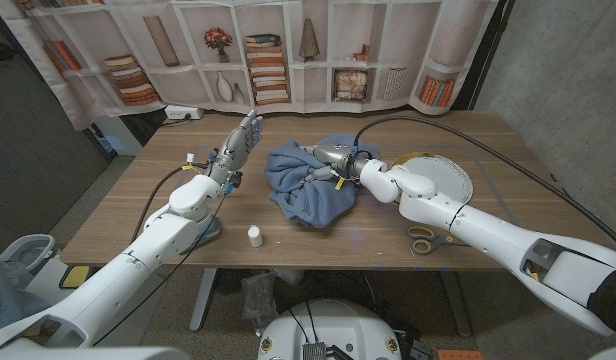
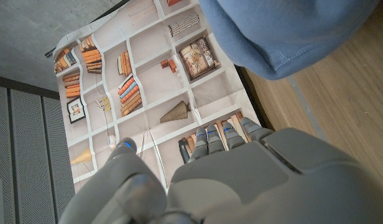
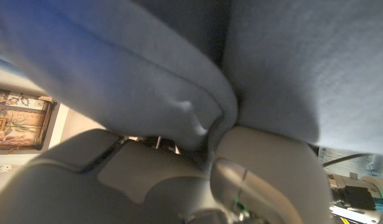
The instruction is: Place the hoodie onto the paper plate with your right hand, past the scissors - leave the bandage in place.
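The blue hoodie (image 1: 306, 190) lies crumpled at the middle of the wooden table. My right hand (image 1: 333, 162) is sunk into its upper right folds and is closing on the fabric; in the right wrist view the hoodie (image 3: 285, 68) bunches between the fingers (image 3: 266, 168). The paper plate (image 1: 450, 180) sits just right of the hoodie, partly under my right forearm. Yellow-handled scissors (image 1: 422, 240) lie near the front edge, below that arm. A small white bottle stands in front of the hoodie. My left hand (image 1: 238, 140) is raised left of the hoodie, fingers spread, holding nothing.
A printed bookshelf backdrop (image 1: 288, 50) hangs behind the table's far edge. A white power strip (image 1: 183, 113) lies at the back left corner. A black cable (image 1: 488, 140) arcs over the plate side. Bare tabletop (image 1: 168, 160) lies at the left.
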`<act>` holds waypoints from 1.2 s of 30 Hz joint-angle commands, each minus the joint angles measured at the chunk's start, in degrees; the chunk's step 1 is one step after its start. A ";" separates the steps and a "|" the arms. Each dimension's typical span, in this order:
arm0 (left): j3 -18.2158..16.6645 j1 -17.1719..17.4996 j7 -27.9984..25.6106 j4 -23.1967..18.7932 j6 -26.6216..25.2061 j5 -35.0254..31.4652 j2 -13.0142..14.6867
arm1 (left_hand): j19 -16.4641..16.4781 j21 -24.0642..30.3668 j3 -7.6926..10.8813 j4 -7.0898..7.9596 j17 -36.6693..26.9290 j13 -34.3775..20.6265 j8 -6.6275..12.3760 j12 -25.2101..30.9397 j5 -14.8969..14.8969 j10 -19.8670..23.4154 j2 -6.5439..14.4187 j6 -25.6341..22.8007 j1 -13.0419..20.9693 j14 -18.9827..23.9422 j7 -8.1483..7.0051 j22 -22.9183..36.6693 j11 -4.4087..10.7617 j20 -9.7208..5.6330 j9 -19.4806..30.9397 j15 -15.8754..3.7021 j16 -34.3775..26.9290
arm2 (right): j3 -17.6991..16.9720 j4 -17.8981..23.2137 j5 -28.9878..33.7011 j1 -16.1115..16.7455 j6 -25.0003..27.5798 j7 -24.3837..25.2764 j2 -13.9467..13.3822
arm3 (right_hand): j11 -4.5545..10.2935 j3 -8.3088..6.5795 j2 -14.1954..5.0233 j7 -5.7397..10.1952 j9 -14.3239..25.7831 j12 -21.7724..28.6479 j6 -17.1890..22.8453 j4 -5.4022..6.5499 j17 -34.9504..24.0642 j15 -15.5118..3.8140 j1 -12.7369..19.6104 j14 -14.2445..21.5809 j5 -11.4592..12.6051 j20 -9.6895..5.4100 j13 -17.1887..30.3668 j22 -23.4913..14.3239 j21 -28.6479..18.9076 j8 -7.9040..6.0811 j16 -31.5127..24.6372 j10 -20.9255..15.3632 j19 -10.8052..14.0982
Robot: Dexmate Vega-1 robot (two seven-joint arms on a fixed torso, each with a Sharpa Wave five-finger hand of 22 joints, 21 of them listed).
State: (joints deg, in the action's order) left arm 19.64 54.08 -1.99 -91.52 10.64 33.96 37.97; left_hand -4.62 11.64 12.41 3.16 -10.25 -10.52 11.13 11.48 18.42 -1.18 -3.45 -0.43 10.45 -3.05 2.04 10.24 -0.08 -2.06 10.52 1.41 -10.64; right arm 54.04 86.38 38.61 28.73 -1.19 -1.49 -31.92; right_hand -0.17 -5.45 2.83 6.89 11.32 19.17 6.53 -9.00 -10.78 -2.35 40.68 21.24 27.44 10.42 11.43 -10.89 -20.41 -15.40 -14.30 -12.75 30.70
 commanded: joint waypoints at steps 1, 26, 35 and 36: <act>0.05 0.64 -0.71 -0.60 -0.23 -0.03 -0.15 | 0.01 0.07 -0.36 0.02 -0.32 -0.24 0.43 0.08 -0.18 0.07 0.10 -0.36 0.93 -0.19 0.31 0.25 -0.13 -0.35 0.23 0.34 -0.18 | -0.47 -3.55 -0.52 -0.18 -6.08 5.64 0.25 | 1.07 -0.75 -1.26 0.88 0.32 0.80 3.41 -0.05 -0.36 -1.60 3.16 2.72 -0.45 -10.44 -0.04 0.05 -0.49 -0.83 -0.36 -3.08 10.44; 0.80 0.12 -0.55 -0.30 -0.50 -0.14 -0.88 | -0.06 0.05 -0.57 0.00 -0.33 -0.24 0.42 0.08 -0.25 0.06 0.29 -0.50 1.12 -0.16 0.29 0.27 -0.02 0.02 0.24 0.34 -0.20 | -1.32 -11.36 0.65 -0.89 -19.50 19.60 1.01 | 6.70 -4.00 -9.55 0.90 -0.01 4.27 31.53 0.60 -0.38 -10.44 17.62 24.80 -10.49 -22.84 -0.99 -1.14 -4.95 -5.88 -2.47 -28.07 21.91; 0.91 -0.24 -0.13 0.20 -0.51 -0.03 -0.91 | -0.04 0.07 -0.65 0.00 -0.33 -0.24 0.39 0.07 -0.27 0.04 0.35 -0.47 1.17 -0.17 0.32 0.28 -0.02 0.03 0.25 0.35 -0.20 | -1.57 -12.12 0.70 -1.01 -20.57 20.23 1.22 | 7.27 -4.64 -10.35 1.04 -0.12 4.00 34.06 0.43 -0.41 -10.50 19.64 27.77 -12.71 -22.94 -1.02 -1.50 -6.29 -5.51 -2.35 -30.87 23.45; 0.93 -0.30 -0.02 0.31 -0.47 0.02 -0.94 | -0.01 0.08 -0.65 0.00 -0.33 -0.24 0.39 0.08 -0.28 0.09 0.35 -0.47 1.18 -0.16 0.31 0.28 -0.02 0.00 0.25 0.36 -0.20 | -1.58 -12.25 0.74 -1.05 -20.72 20.39 1.25 | 7.25 -4.68 -10.42 1.09 -0.13 3.92 34.27 0.44 -0.42 -10.50 19.76 27.99 -12.85 -22.96 -1.02 -1.53 -6.41 -5.50 -2.35 -30.91 23.60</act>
State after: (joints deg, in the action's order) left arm 20.32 54.30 -2.64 -91.91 10.24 33.76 37.19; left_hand -4.62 11.64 12.00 3.21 -10.25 -10.52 11.13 11.48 18.16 -1.18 -2.92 -0.64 10.97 -3.06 2.26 10.24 -0.08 -2.06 10.52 1.40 -10.64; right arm 52.77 75.65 39.09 27.91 -19.41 16.73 -30.96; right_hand 7.08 -9.61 -2.63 7.67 11.06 23.29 39.64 -8.76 -11.14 -5.94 54.90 48.33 14.86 -6.48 10.24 -12.18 -26.30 -20.78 -16.58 -42.92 52.70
